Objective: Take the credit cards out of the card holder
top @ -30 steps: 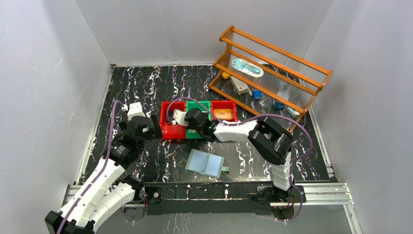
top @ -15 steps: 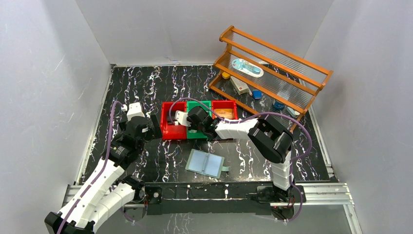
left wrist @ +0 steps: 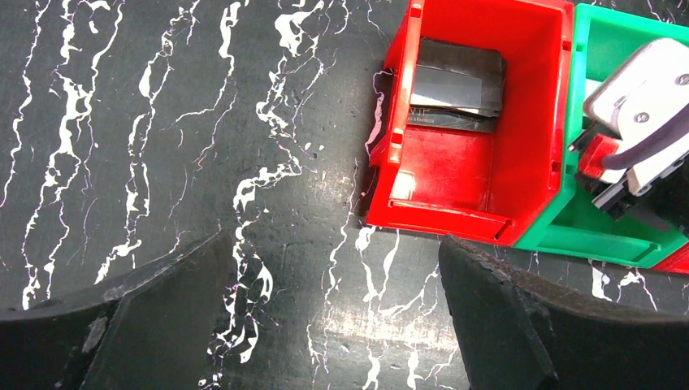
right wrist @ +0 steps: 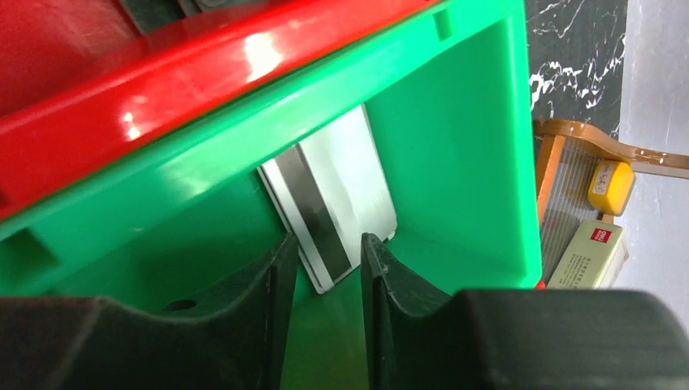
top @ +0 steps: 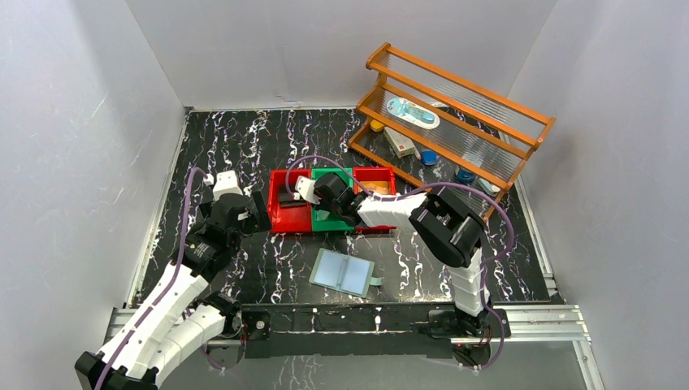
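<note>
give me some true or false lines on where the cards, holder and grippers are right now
1. The card holder lies open on the table. True.
2. The left gripper holds a card. False: it is open and empty, over the table.
3. A dark card lies in the left red bin. True.
4. The silver card is in a red bin. False: it is in the green bin, in front of the right gripper.

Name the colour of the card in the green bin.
The card is silvery grey with a dark stripe, clearest in the right wrist view.
</note>
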`<state>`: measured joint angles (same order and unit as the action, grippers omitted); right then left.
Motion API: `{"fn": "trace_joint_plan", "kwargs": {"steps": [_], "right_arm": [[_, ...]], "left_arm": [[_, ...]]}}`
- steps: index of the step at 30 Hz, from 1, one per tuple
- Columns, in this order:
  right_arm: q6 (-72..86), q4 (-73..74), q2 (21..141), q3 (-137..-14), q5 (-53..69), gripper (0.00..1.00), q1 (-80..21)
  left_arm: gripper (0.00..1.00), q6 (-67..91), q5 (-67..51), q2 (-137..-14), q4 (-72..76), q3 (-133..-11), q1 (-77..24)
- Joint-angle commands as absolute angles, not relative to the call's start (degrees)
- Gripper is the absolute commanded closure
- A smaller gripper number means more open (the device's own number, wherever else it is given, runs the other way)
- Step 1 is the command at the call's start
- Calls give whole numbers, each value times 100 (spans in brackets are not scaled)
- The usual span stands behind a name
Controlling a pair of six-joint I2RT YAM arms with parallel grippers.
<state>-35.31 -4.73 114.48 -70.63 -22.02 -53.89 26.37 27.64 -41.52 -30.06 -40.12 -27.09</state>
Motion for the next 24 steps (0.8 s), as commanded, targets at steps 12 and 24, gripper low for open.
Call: {"fn": "trace_joint_plan", "kwargs": {"steps": [12,24], "right_arm": [[-2078,-247,10440,-7280,-1859,44,-5271],[2253,702,8827,-6611,-1618,17,-5273]], "left_arm": [[2,2553,2776,-4160,-3046,-4147,-2689],[2,2619,2935,-3923,-3045,-4126,-2689]]}}
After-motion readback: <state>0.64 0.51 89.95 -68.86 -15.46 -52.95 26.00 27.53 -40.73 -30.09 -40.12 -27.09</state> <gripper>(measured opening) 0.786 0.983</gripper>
